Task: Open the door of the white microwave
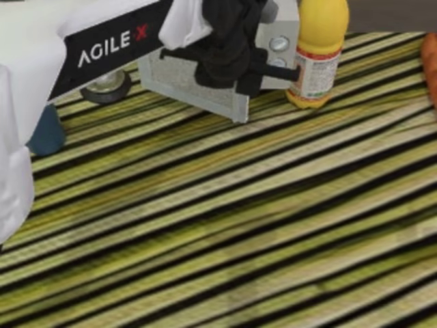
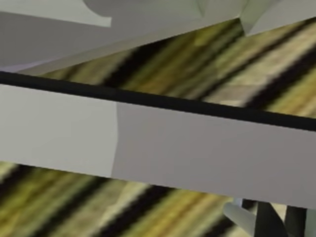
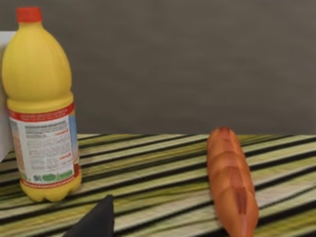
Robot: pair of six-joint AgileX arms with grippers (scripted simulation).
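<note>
Your left gripper (image 1: 229,51) covers most of the white microwave (image 1: 283,31) at the top edge — its fingers are hidden, so you cannot tell their spread or grip. The door (image 1: 194,85) stands swung out over the green-striped mat (image 1: 239,225), beside the yellow bottle (image 1: 319,48). The right arm is out of view.

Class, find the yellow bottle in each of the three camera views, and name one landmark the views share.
Top view: the yellow bottle stands at the upper edge, right of the white microwave.
Left wrist view: not in it.
Right wrist view: the bottle stands at the left side.
Shared landmark: the striped green mat, seen in all three views.
</note>
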